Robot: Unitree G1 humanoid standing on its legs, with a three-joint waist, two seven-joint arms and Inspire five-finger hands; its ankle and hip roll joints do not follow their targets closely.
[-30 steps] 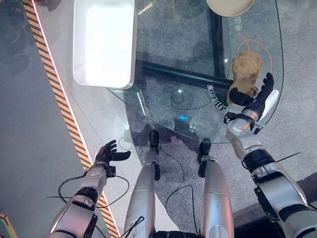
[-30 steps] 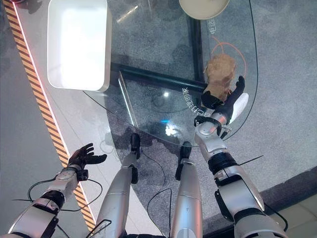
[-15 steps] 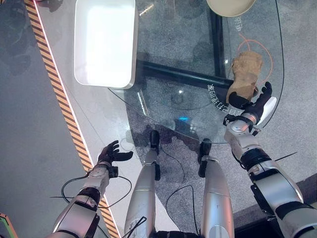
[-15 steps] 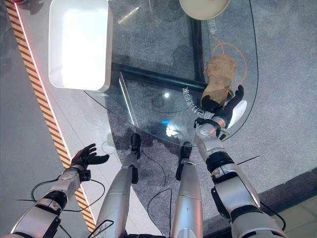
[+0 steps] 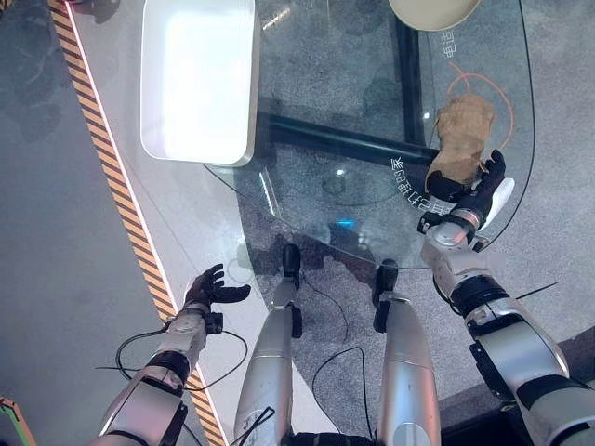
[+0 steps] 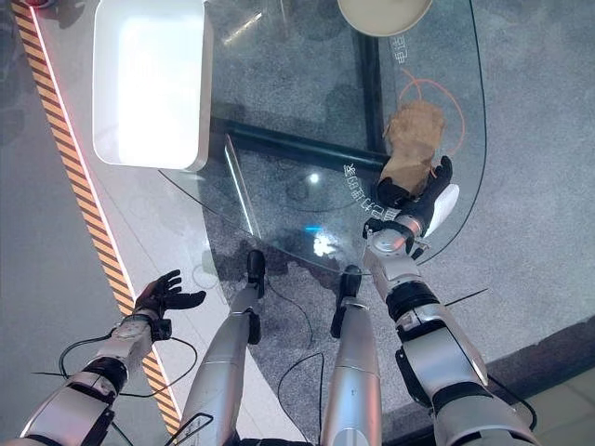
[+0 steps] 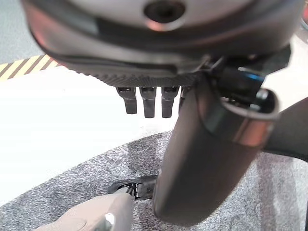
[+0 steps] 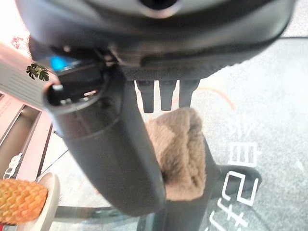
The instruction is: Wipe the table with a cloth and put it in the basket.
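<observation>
Reaching for the cloth (image 5: 462, 136), which lies on the glass table (image 5: 335, 121) well right of the white basket (image 5: 197, 79): my right hand (image 5: 470, 192) sits at its near end, fingers (image 8: 163, 95) straight, thumb alongside, nothing gripped. Next I judge I must close on it. My left hand (image 5: 209, 291) hangs relaxed, off the table.

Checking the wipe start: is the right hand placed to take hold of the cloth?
Probably yes: the right hand sits at the brown cloth's near end on the glass table, nothing between.
</observation>
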